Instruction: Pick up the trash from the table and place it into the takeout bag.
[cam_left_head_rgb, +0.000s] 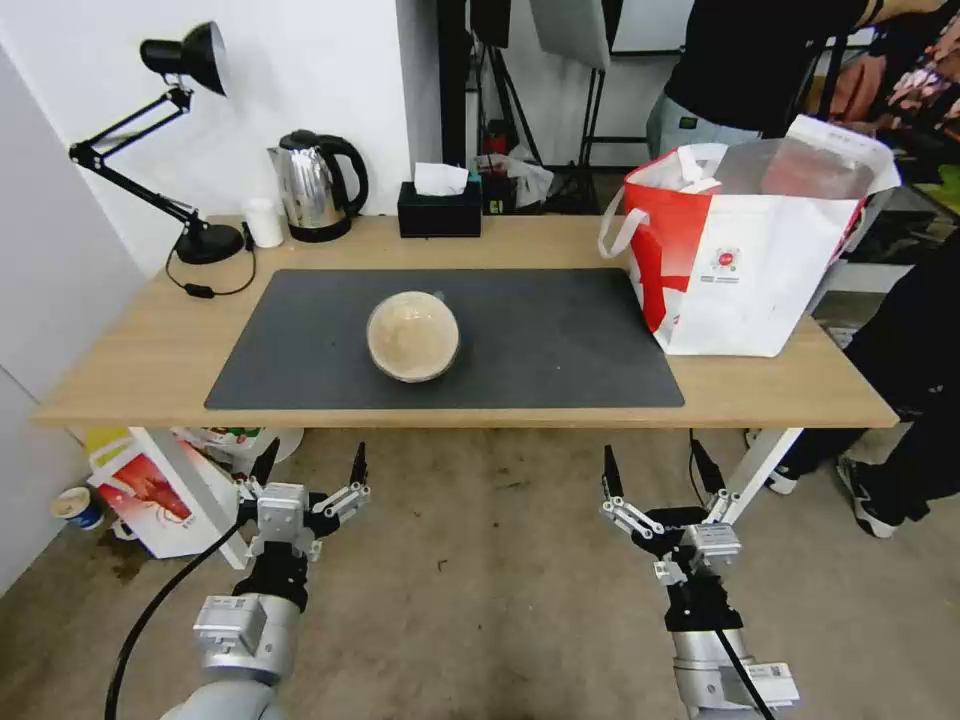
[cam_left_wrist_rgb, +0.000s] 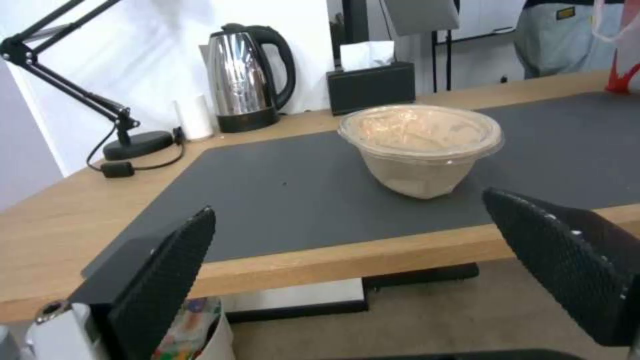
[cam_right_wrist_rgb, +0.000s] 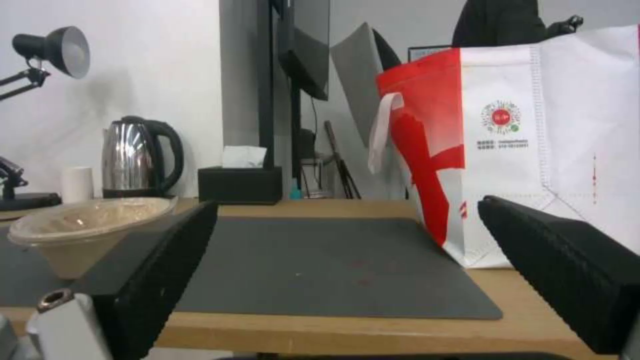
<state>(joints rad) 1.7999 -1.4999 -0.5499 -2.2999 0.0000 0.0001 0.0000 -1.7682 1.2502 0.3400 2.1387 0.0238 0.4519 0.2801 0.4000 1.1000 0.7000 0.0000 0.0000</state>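
seeing: our left gripper (cam_left_head_rgb: 311, 463) at lower left of the frame, fingers spread, grasping nothing
right gripper (cam_left_head_rgb: 663, 469): lower right, below the table (cam_left_head_rgb: 140, 340) edge, fingers released
domed bowl (cam_left_head_rgb: 412, 335): centre of our frame, on the grey mat (cam_left_head_rgb: 560, 340)
takeout bag (cam_left_head_rgb: 745, 255): upper right, upright on the table, overlapping the mat's right end, well apart from the bowl

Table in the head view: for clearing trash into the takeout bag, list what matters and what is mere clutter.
Job: tan-filled domed bowl, takeout bag, table, both open grippers, left and right.
Clutter: kettle, tissue box, desk lamp.
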